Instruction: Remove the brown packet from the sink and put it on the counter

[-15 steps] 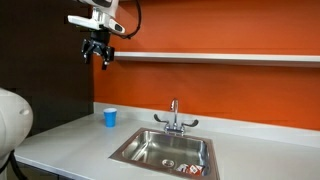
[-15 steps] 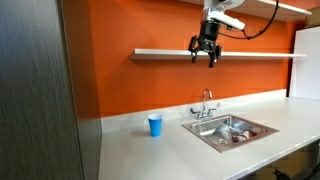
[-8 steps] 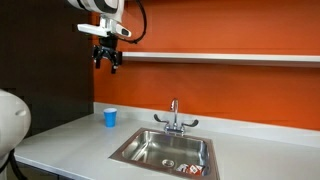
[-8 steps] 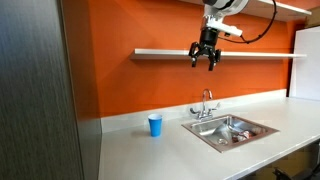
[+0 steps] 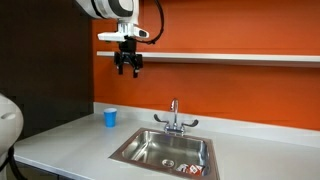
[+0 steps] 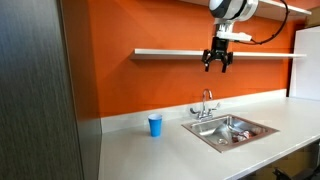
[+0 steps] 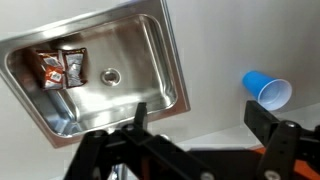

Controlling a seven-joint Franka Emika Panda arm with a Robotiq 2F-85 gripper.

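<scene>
Shifted sideways along the orange wall over the last second, in an exterior view: jaws now hanging at the height of the wall shelf [image 5: 240, 57], past the blue cup [image 5: 110, 117] and closer to the line of the chrome tap [image 5: 174, 118], yet high above the desk [image 5: 65, 140] and the steel sink [image 5: 128, 150]. Down in the basin's near corner, a reddish scrap, the brown packet [image 5: 191, 167], unmoved and untouched. Same story in the other exterior view: drifted a little along the shelf, now roughly over the tap [image 6: 205, 104], far above the sink [image 6: 198, 127], with the brown packet [image 6: 240, 136] lying flat on the basin floor and the blue cup [image 6: 155, 125] standing well apart on the desk [image 6: 130, 150]. Looking down in the wrist view: jaws spread wide and holding nothing, dark fingers [image 7: 262, 118] at the lower edge of the picture; sink [image 7: 165, 45] filling the upper left, brown packet [image 7: 71, 68] at its far end, left of the drain [image 7: 110, 75] (a darker piece touches it on the left; hard to say whether one packet or two). Blue cup [image 7: 268, 91] off to the right on the desk [image 7: 235, 40]. Judged from this, only the approach under way: lining up over the basin still going on, the whole descent, the grasp and the carry to the desk not yet begun.
</scene>
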